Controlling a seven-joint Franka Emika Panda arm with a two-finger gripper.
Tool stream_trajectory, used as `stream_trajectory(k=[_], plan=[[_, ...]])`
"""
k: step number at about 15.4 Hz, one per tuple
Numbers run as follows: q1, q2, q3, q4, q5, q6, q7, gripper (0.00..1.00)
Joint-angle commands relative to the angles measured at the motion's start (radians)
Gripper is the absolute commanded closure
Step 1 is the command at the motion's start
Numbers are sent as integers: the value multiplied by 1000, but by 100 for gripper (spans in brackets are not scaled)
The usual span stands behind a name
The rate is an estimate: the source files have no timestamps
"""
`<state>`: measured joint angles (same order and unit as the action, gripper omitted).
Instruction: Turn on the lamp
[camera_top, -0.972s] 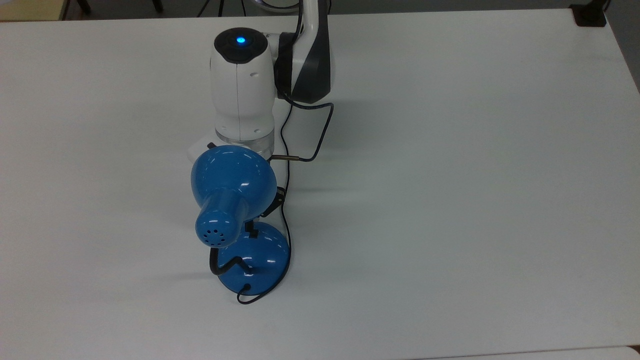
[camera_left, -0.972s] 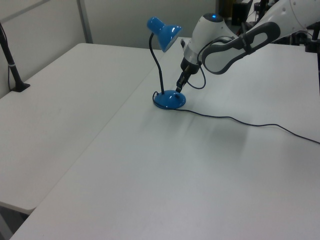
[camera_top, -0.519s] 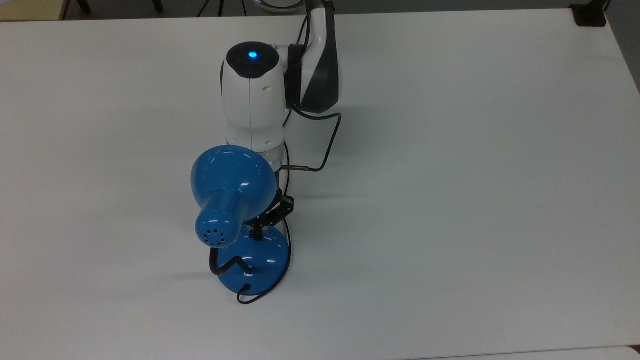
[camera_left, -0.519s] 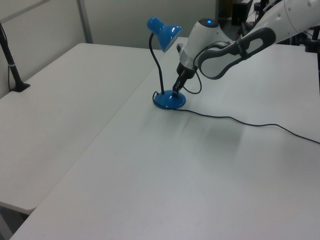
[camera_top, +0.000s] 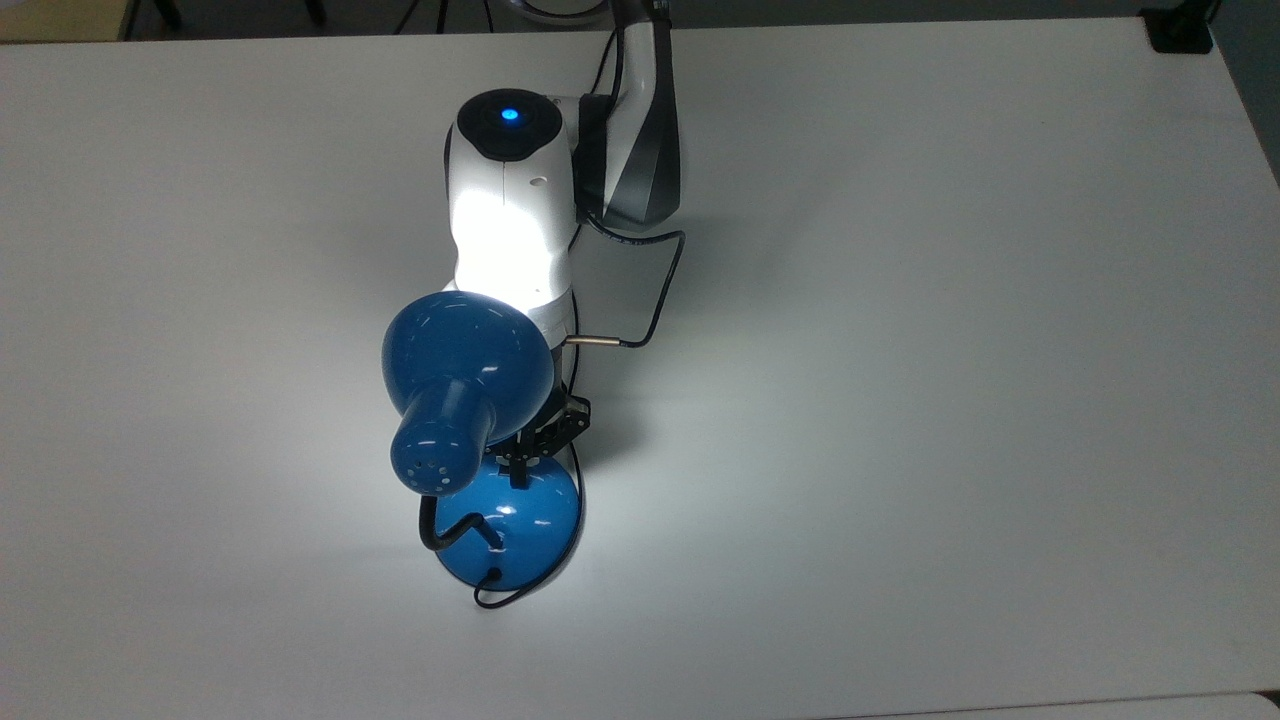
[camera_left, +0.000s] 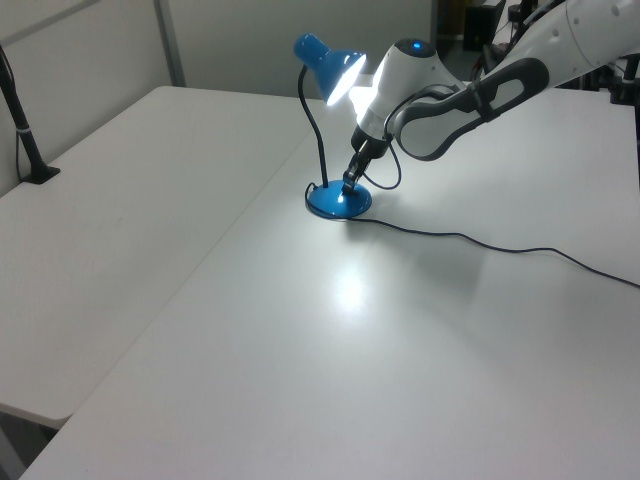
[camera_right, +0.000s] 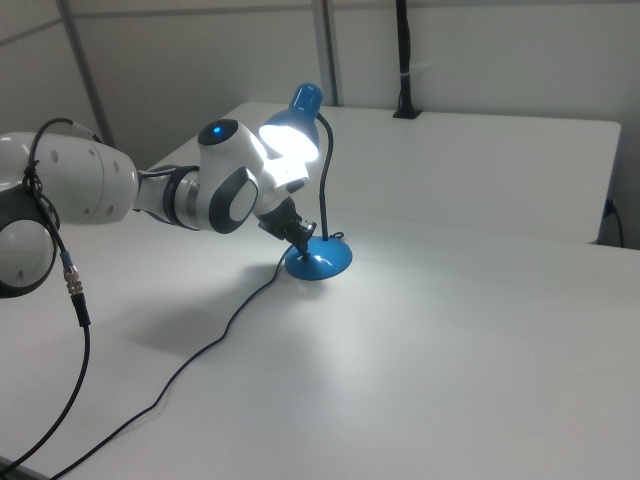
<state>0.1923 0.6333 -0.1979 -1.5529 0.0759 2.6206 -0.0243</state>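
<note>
The lamp (camera_top: 480, 440) stands mid-surface (camera_top: 950, 400) and is lit, its glow on the arm (camera_top: 510, 210) and the white top, so the switching looks done. The pincer (camera_top: 520, 472) presses its tip on the base; it is fully shut. Next: lift straight off, clear of the shade above and the cord (camera_left: 480, 242) beside.
</note>
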Motion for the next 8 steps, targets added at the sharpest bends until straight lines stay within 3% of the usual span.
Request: stream_trajectory(k=[1, 5, 8], plan=[[19, -82, -8, -76, -2, 15, 24, 100], [27, -282, -6, -271, -1, -45, 27, 100], [12, -403, -6, -279, 1, -325, 35, 100]])
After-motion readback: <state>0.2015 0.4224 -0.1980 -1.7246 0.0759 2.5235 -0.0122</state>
